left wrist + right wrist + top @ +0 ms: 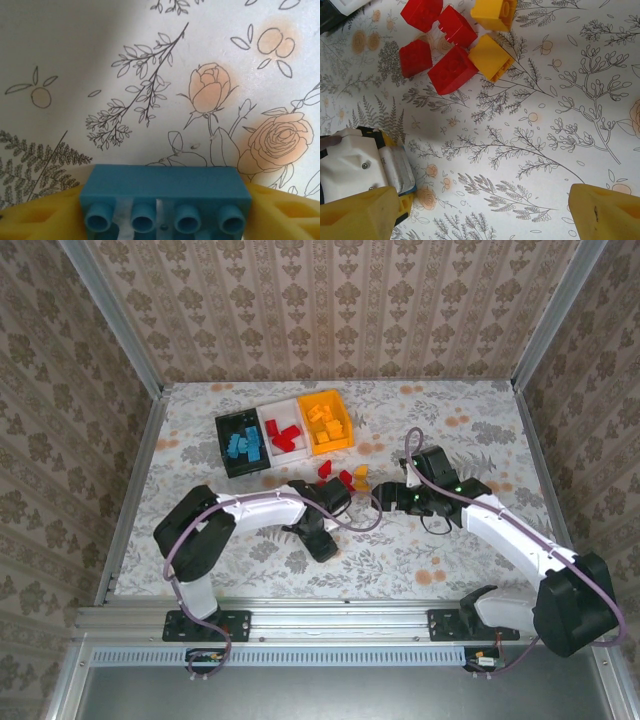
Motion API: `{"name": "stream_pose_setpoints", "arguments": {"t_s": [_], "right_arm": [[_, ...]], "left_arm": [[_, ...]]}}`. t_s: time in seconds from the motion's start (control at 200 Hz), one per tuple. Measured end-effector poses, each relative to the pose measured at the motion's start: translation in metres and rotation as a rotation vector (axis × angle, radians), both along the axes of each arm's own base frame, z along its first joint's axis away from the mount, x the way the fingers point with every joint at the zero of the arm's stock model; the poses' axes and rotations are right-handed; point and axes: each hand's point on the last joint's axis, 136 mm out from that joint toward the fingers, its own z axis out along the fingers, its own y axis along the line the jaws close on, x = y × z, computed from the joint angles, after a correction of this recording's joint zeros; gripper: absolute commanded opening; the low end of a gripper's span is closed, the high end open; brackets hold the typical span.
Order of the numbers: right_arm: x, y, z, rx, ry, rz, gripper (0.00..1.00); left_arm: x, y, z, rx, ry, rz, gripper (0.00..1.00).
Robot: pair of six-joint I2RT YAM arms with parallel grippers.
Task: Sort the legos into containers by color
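A light blue lego [165, 185] sits lengthwise between the yellow fingers [35, 217] of my left gripper [165, 215], which is closing on its two ends just over the floral table. My left gripper [350, 506] is at mid-table, and my right gripper [383, 497] faces it from the right. My right gripper [480, 215] is open over bare tablecloth with nothing between its fingers [605, 210]. Loose red legos [452, 70] and yellow legos [490, 57] lie in a cluster beyond it. The containers stand in a row: black [222, 445], white [284, 406], orange-yellow [347, 420].
The black bin holds blue bricks, the white bin red ones, the orange-yellow bin yellow ones. The loose cluster [345, 476] lies between the bins and the grippers. My left gripper's white body [355, 167] is close to my right gripper's left finger. Walls enclose the table.
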Motion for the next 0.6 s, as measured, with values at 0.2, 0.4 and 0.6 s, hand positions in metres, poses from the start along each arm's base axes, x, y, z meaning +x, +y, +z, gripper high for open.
{"name": "stream_pose_setpoints", "arguments": {"t_s": [0.2,0.4,0.6], "right_arm": [[0.0,-0.001,0.002,0.0,-0.007,-0.004,0.89],[0.0,-0.002,0.002,0.0,-0.007,-0.005,0.89],[0.0,-0.002,0.001,0.0,-0.005,-0.006,0.9]], "left_arm": [[0.004,0.005,0.001,0.006,0.007,0.037,0.63],[0.031,0.028,0.024,-0.033,-0.017,0.2,0.63],[0.094,0.078,0.117,-0.329,-0.134,0.53,0.63]]}}
